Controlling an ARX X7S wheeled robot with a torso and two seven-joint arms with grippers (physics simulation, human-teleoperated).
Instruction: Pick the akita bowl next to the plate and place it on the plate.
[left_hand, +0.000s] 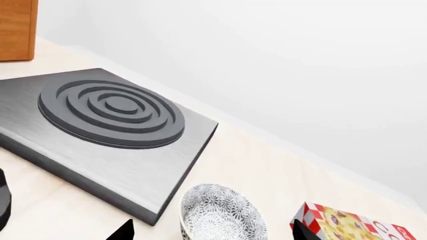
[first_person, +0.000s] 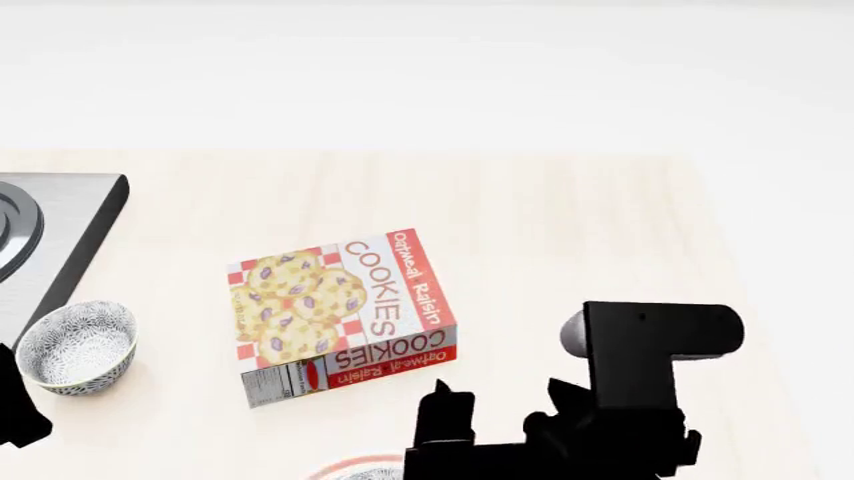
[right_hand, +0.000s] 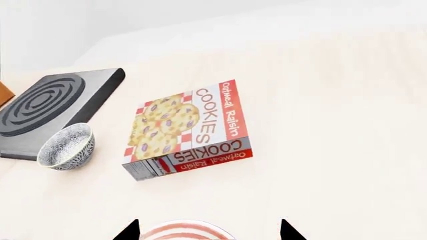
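Only the red-ringed rim of the plate (right_hand: 187, 231) (first_person: 358, 465) shows, at the picture's lower edge. A sliver of grey pattern (first_person: 370, 474) lies just inside its rings; I cannot tell whether it is the akita bowl. My right gripper (right_hand: 208, 231) (first_person: 505, 405) hangs open above the plate's rim, holding nothing. A second patterned bowl (left_hand: 220, 214) (first_person: 78, 346) (right_hand: 67, 147) stands upright by the stove's corner, far from the plate. Just short of it my left gripper (left_hand: 212, 232) is open, its fingertips (left_hand: 123, 231) not touching it.
A flat grey stove (left_hand: 107, 130) (first_person: 40, 240) (right_hand: 47, 107) lies at the counter's left. An oatmeal raisin cookie box (first_person: 340, 315) (right_hand: 187, 130) (left_hand: 350, 225) lies flat between bowl and plate. A wooden block (left_hand: 17, 30) stands behind the stove. The wall runs behind the counter.
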